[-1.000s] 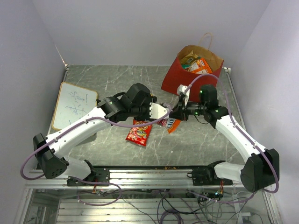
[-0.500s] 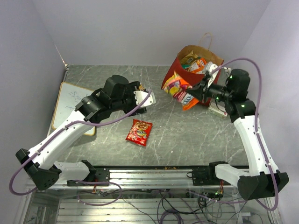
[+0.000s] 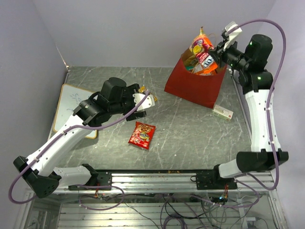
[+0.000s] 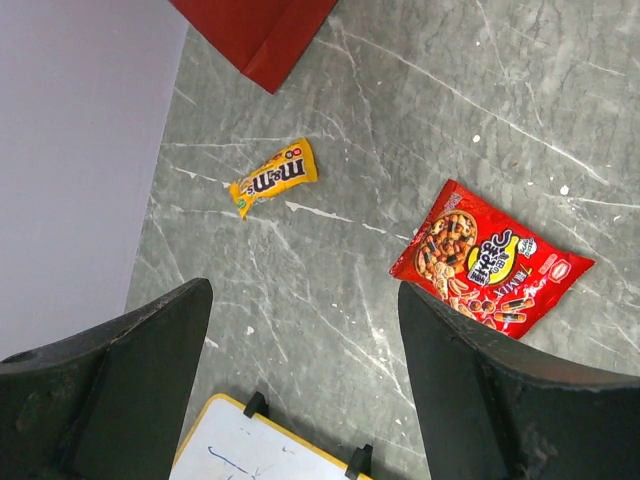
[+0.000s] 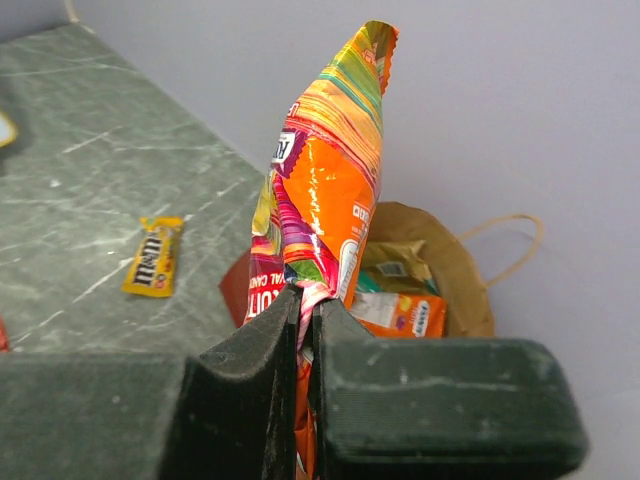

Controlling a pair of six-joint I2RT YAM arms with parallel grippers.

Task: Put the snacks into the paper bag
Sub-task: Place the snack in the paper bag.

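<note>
My right gripper (image 3: 218,49) is shut on the side edge of a bright orange and red candy packet (image 5: 325,190), which hangs over the open mouth of the red paper bag (image 3: 193,88). Other snacks lie inside the bag (image 5: 455,250), among them an orange pack (image 5: 400,312). On the table lie a red snack-mix packet (image 3: 141,135) (image 4: 487,258) and a yellow M&M's pack (image 4: 274,177) (image 5: 152,257). My left gripper (image 3: 143,102) (image 4: 300,330) hangs open above the table between those two, with nothing in it.
A whiteboard with a yellow rim (image 3: 71,107) (image 4: 270,450) lies at the left edge. A small white box (image 3: 222,112) sits on the table just right of the bag. Walls close in the table at the back and both sides.
The right arm carried the candy packet from the table's middle up and back to above the bag. The left gripper opened wider and drew back a little to the left.
</note>
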